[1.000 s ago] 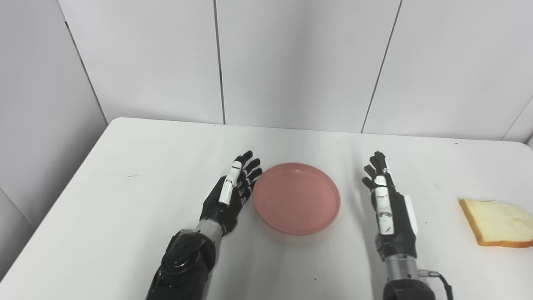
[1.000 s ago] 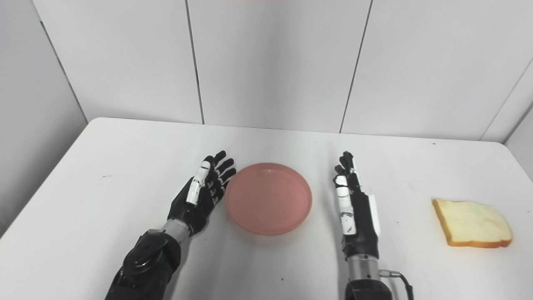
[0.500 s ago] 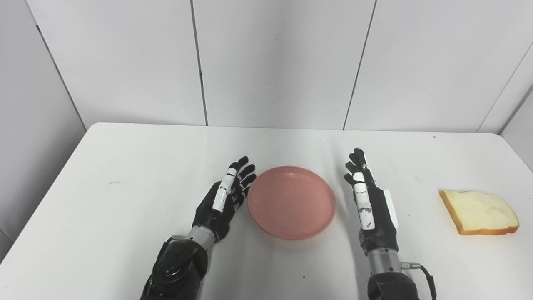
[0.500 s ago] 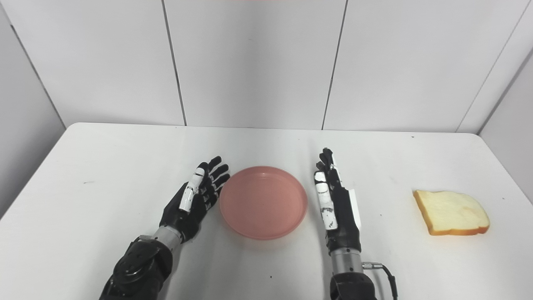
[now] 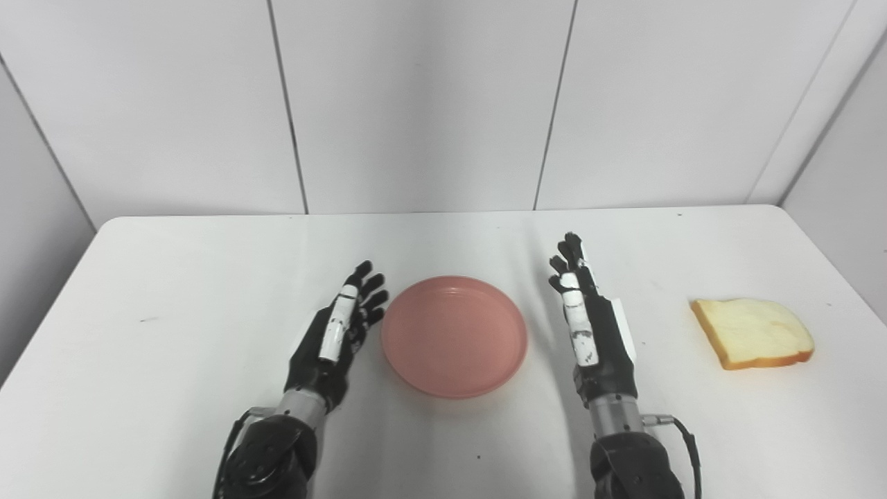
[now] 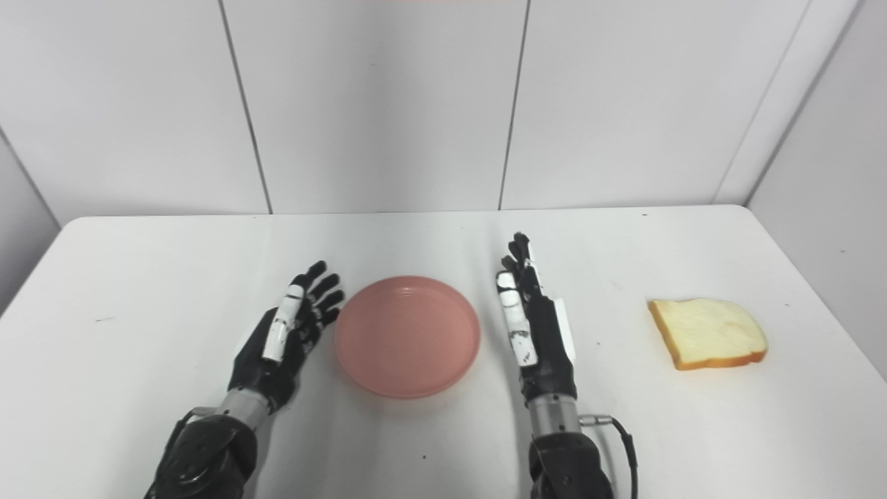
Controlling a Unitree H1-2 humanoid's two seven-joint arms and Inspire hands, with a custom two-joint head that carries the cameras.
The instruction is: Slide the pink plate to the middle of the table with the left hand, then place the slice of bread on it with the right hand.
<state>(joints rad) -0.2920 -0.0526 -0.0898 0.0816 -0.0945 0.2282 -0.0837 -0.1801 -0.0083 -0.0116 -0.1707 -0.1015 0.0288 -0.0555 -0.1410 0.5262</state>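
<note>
Two task items and two hands, catalogued as they lie now.

Item one: pink plate (image 5: 454,335), shallow, round, empty. It sits flat on the white tabletop (image 5: 173,291), roughly at the middle of its width and about midway in depth, between my two hands. Judged from that position, the slide looks done or close to done.

Item two: slice of bread (image 5: 752,332), pale crumb, tan crust. It lies flat near the right end of the tabletop, well apart from the plate and from either hand. It is not yet on the plate.

Left hand (image 5: 336,336): released, holding nothing, fingers (image 5: 367,294) spread and extended forward. It rests just beside the plate's left rim; whether it touches the rim I cannot tell. That placement suits a sideways push toward the centre, which would explain why it stands palm-side to the plate.

Right hand (image 5: 589,326): released, holding nothing, fingers straight and close together, edge-on. It stands just beside the plate's right rim with a narrow strip of tabletop showing between, so apart from it. It appears to wait there; my judgement is that its next job is a reach rightward to the bread.

Surroundings: plain white panelled wall (image 5: 416,104) behind the far edge. A thin cable (image 5: 682,433) loops at my right wrist.
</note>
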